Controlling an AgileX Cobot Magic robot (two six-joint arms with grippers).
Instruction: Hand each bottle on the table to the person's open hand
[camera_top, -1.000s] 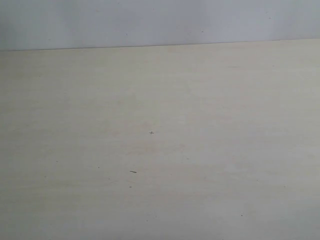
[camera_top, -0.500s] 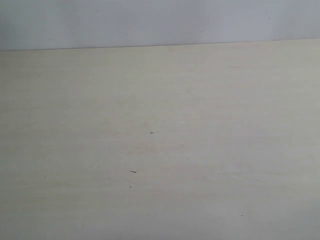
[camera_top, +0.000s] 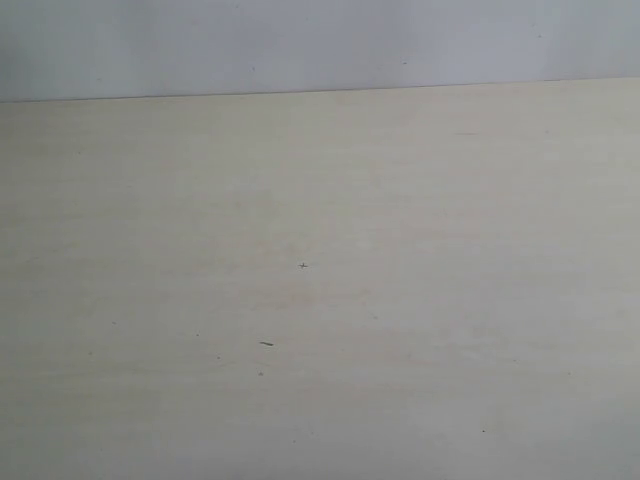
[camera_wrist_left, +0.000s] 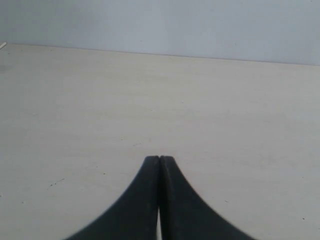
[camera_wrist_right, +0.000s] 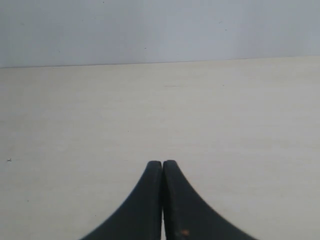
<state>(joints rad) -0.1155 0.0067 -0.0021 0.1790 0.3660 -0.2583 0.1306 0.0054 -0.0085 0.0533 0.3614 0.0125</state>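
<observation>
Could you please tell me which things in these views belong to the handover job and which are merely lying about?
Belongs to the job: table; left gripper, shut, empty; right gripper, shut, empty. No bottle or open hand shows in any view.
Just there: pale wall behind the table; small dark mark on the tabletop.

Left claw and right claw both pressed closed, holding nothing.
</observation>
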